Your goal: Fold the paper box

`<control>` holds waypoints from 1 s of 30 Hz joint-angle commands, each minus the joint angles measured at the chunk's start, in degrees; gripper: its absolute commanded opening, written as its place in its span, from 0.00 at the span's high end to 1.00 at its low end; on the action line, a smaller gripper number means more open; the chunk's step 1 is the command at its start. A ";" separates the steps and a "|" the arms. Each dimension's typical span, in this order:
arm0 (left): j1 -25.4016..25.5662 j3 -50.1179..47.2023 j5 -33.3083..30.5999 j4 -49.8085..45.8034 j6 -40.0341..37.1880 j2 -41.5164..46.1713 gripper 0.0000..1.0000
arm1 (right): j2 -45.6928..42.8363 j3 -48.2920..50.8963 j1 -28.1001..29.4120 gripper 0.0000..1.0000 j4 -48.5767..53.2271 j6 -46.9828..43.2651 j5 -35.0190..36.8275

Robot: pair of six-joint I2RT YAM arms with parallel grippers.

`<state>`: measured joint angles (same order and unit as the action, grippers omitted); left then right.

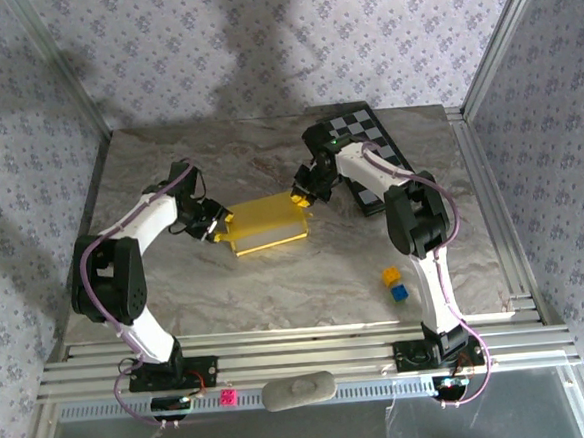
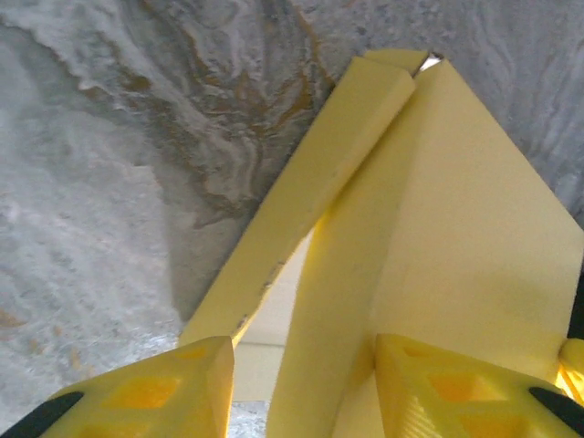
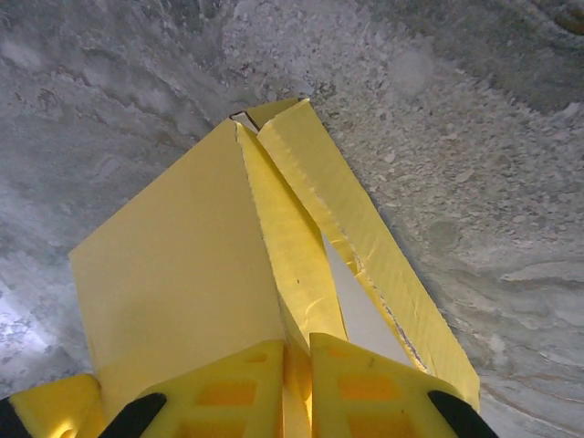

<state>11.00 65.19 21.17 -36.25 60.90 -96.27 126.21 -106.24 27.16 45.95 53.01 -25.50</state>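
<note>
Your left arm [image 1: 144,217] and right arm [image 1: 381,178] both reach inward, elbows out. Your left gripper [image 2: 301,345] has its fingers apart; your right gripper [image 3: 297,347] pinches the paper box [image 1: 264,224].

Robot lab cell, judging by aluminium rails [image 1: 301,344], patterned walls [image 1: 260,51], marbled counter [image 1: 277,290] and chequered board [image 1: 367,139].

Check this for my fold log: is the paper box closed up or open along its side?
Partly open: the paper box has a gap between top panel and side wall, pale inside showing through.
</note>
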 commanded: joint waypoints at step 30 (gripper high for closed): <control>2.24 -0.26 -3.15 1.28 -5.99 5.14 0.49 | -0.62 -4.28 2.29 0.83 10.59 -11.68 9.15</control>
<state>12.56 65.30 14.41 -37.93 55.55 -89.19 126.19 -108.40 29.04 53.43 43.35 -18.11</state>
